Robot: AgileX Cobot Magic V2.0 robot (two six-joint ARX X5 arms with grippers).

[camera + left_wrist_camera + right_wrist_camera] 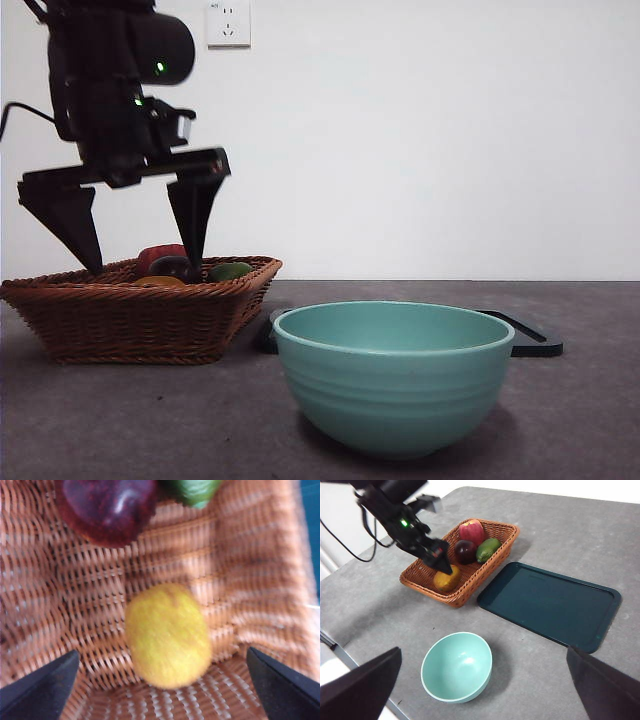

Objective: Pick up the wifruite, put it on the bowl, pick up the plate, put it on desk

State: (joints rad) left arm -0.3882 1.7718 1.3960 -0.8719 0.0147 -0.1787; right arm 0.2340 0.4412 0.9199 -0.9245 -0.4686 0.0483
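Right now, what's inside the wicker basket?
The wicker basket holds the wifruite, a red apple, a dark purple fruit and a green fruit. The left claw partly covers the wifruite.

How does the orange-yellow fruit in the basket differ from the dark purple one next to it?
The wifruite is orange-yellow, oval and dull-skinned; the dark purple fruit is rounder and glossy. The wifruite lies between the left end effector's open jaws; the purple fruit lies beyond them. Both rest in the wicker basket.

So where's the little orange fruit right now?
The orange fruit lies in the wicker basket, at the end nearest the bowl, apart from the purple fruit. The left tool hangs open right above it.
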